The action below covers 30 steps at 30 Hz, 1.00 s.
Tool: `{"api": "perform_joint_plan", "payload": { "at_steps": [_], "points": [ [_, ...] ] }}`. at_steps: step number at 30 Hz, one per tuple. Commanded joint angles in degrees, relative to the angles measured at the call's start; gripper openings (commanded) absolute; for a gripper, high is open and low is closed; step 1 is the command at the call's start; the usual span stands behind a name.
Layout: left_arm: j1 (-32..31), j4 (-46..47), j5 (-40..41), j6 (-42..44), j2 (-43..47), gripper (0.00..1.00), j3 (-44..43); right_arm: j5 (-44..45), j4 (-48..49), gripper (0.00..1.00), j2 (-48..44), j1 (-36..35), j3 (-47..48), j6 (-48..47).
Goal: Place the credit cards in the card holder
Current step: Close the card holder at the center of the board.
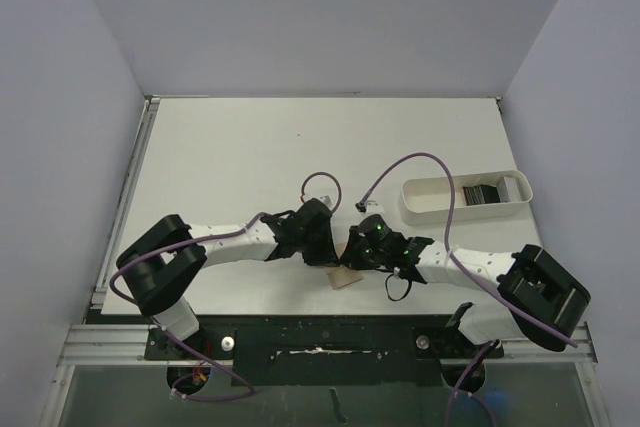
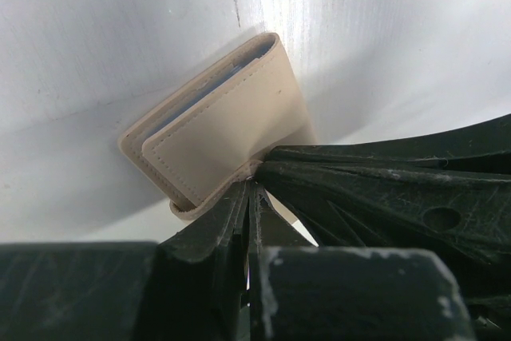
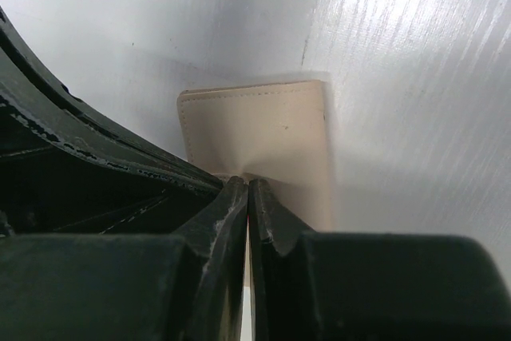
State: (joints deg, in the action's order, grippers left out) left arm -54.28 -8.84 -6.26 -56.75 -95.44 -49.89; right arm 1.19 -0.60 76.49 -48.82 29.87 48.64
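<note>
White bench (image 1: pixel 250 147); my left gripper (image 2: pixel 251 185) and right gripper (image 3: pixel 247 185) pinch the seemingly folded card holder (image 2: pixel 231 125); ease apart, nine and three o'clock.

We are looking into a robotics lab cell: plain grey partition walls (image 1: pixel 60 97) are boxing in a white worktop (image 1: pixel 250 147), and two purple-cabled arms (image 1: pixel 230 242) are sitting bolted along an aluminium rail (image 1: pixel 105 350).

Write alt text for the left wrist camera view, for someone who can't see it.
A folded tan card holder sits on a white table, its near edge pinched in the shut black left gripper. The right gripper reaches in from the right and meets the same edge.
</note>
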Motion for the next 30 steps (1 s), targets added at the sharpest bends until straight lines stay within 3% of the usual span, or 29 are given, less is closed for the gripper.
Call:
{"api": "perform_joint_plan", "payload": {
  "at_steps": [1,6,30],
  "points": [
    [-2.41,-4.59,1.93,0.19,-4.96,0.00,1.27,-0.19,-0.84,0.07,-1.76,-0.57,1.19,0.44],
    [-2.41,-6.12,2.78,0.10,-4.67,0.00,0.83,-1.20,-0.55,0.12,-3.78,0.80,1.62,2.20],
    [0.13,-16.71,3.62,0.65,-6.84,0.00,-6.57,-1.07,-2.40,0.13,-3.88,1.80,0.30,2.26]
  ]
}}
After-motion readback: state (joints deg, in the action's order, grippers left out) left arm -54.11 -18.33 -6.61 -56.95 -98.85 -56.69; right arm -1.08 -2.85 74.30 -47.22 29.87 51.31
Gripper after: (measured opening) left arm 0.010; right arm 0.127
